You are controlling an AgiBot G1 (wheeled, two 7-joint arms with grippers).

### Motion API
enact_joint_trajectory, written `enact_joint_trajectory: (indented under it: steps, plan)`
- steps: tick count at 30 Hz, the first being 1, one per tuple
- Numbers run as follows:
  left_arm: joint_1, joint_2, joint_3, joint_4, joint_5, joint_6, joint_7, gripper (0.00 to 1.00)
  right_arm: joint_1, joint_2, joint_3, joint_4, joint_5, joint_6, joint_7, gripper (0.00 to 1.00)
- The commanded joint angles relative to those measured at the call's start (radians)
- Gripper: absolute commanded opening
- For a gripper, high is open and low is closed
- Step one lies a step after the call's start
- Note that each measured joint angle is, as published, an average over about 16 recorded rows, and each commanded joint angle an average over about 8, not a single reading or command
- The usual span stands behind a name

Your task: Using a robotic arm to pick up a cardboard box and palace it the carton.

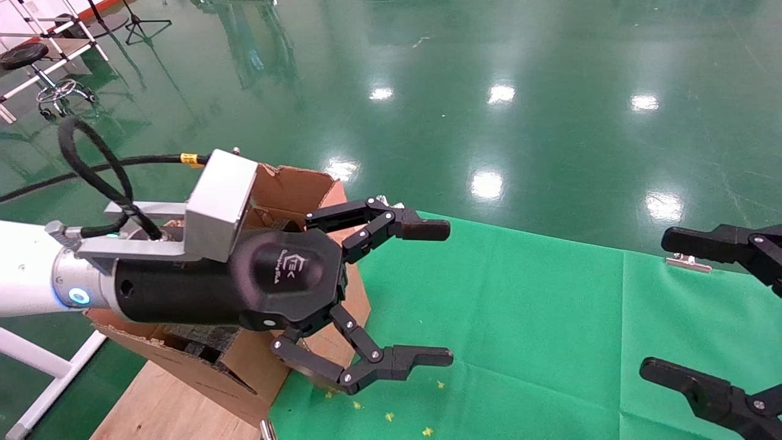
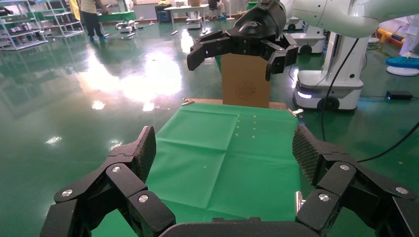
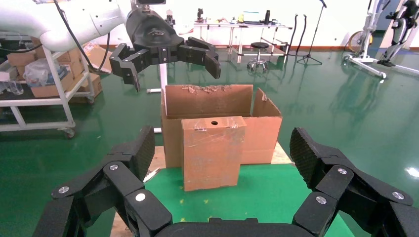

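The cardboard box (image 3: 212,150), reddish-brown and scuffed with a small round hole near its top, stands upright on the green cloth against the front of the carton (image 3: 262,136). The carton's ragged flaps are open; it also shows in the head view (image 1: 287,183). My left gripper (image 1: 440,292), on the white robotic arm, hovers open and empty over the carton's front. It hides most of the box in the head view and also shows in the right wrist view (image 3: 163,49). My right gripper (image 1: 663,304) is open and empty at the cloth's right side, facing the box.
The green cloth (image 1: 537,318) covers a wooden table (image 1: 153,397). A metal clip (image 1: 687,263) sits at the cloth's far edge. Yellow specks lie near the carton. In the left wrist view, a brown box face with a round print (image 2: 245,81) stands beyond the cloth. A shelf cart (image 3: 39,94) stands on the floor.
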Motion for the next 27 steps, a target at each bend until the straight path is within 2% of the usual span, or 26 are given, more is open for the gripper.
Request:
enact_joint_trajectory:
  steps: [1,18,19,21,25,27]
  plan:
    - [0.000,0.000,0.000,0.000,0.000,0.000,0.000,1.00,0.000,0.000,0.000,0.000,0.000,0.000,0.000,1.00]
    - [0.000,0.000,0.000,0.000,-0.001,0.000,0.000,1.00,0.000,0.000,0.000,0.000,0.000,0.000,0.000,0.99]
    - [0.000,0.000,0.000,0.000,-0.001,0.000,0.000,1.00,0.000,0.000,0.000,0.000,0.000,0.000,0.000,0.94]
    - [0.000,-0.001,0.000,0.000,0.001,0.000,0.001,1.00,0.000,0.000,0.000,0.000,0.000,0.000,0.000,0.77]
    - [-0.007,-0.009,0.003,-0.002,0.029,-0.014,0.005,1.00,0.000,0.000,0.000,0.000,0.000,0.000,0.000,0.27]
    - [-0.016,-0.017,0.009,-0.005,0.065,-0.033,0.003,1.00,0.000,0.000,0.000,0.000,0.000,0.000,0.000,0.07]
